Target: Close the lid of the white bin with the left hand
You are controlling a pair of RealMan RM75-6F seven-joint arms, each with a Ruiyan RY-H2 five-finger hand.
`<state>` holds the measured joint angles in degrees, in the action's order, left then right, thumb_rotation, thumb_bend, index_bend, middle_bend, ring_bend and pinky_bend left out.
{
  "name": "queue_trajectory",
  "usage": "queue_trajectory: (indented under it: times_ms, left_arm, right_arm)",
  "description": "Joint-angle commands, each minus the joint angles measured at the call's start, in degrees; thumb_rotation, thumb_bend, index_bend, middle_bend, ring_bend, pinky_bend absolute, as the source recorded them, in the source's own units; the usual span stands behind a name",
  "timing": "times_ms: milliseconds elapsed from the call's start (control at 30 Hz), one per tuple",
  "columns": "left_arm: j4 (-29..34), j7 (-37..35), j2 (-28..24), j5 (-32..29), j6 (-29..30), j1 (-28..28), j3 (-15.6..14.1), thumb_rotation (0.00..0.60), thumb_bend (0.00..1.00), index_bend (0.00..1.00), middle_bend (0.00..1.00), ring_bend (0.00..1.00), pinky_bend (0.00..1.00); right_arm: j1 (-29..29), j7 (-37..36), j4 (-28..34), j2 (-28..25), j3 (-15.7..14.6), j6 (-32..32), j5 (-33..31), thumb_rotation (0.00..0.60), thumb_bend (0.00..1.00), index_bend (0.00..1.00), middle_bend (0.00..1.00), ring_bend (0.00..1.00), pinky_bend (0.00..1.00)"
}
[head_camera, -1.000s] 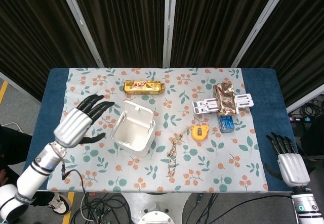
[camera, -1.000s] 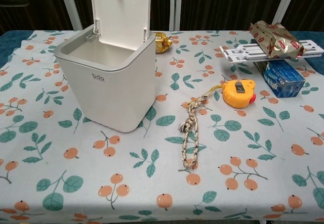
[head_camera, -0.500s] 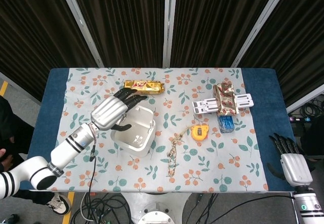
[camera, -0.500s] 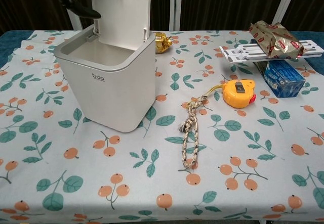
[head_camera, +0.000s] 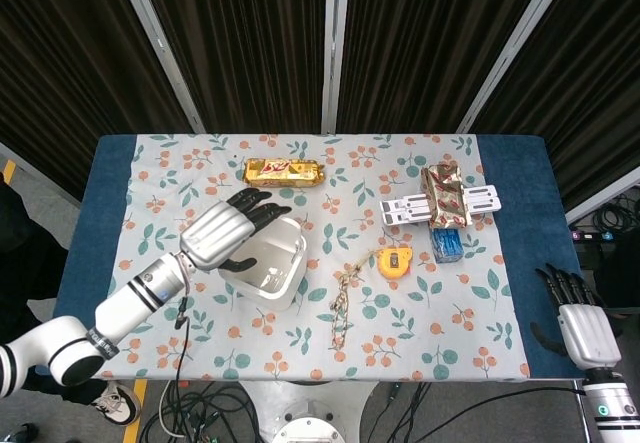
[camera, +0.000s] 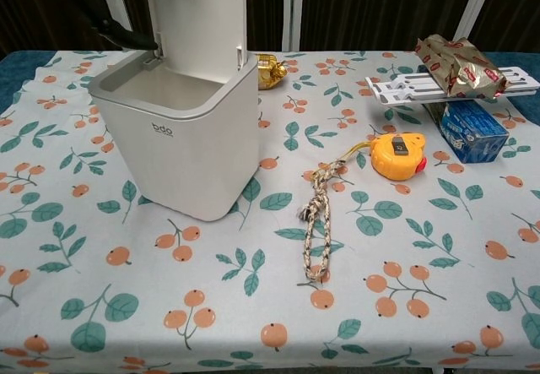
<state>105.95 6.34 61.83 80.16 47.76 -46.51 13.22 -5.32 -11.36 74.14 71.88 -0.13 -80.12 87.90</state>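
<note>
The white bin [head_camera: 285, 266] stands left of centre on the floral cloth, and in the chest view the bin [camera: 181, 146] has its lid [camera: 196, 15] upright at the back. My left hand [head_camera: 225, 231] hovers over the bin's left rim, holding nothing, with its dark fingers [head_camera: 262, 211] spread and reaching toward the lid's top edge. The chest view shows only dark fingertips [camera: 118, 35] just left of the lid; I cannot tell whether they touch it. My right hand [head_camera: 583, 328] sits with fingers apart off the table's near right corner.
A gold candy bar [head_camera: 285, 171] lies behind the bin. To its right lie a knotted rope [head_camera: 342, 303], a yellow tape measure [head_camera: 396, 261], a blue box [head_camera: 446, 243] and a white rack [head_camera: 480, 199] carrying a brown packet [head_camera: 445, 188].
My left hand swung from the table's left side to above the bin and is still moving, now lower. The lid and bin shifted a little left in the chest view.
</note>
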Motion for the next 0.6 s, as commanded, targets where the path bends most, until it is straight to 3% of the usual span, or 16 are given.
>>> queue_trajectory:
  times_ms: [33, 367, 600]
  left_arm:
    - [3.06, -0.22, -2.74, -0.52, -1.04, 0.16, -0.98, 0.600, 0.24, 0.09, 0.17, 0.07, 0.11]
    - [9.16, 0.55, -6.64, 2.95, 2.15, 3.60, -4.72, 0.600, 0.24, 0.09, 0.18, 0.07, 0.11]
    - [10.21, 0.72, -6.40, 5.46, 4.33, 5.90, -7.37, 0.600, 0.24, 0.09, 0.20, 0.07, 0.11]
  right_arm:
    - [0.00, -0.01, -0.02, 0.05, -0.02, 0.02, 0.03, 0.600, 0.24, 0.00, 0.00, 0.00, 0.00]
    - [-0.33, 0.38, -0.07, 0.53, -0.21, 0.55, 0.34, 0.600, 0.24, 0.00, 0.00, 0.00, 0.00]
    - [-0.38, 0.89, 0.33, 0.49, -0.19, 0.46, 0.41, 0.600, 0.24, 0.00, 0.00, 0.00, 0.00]
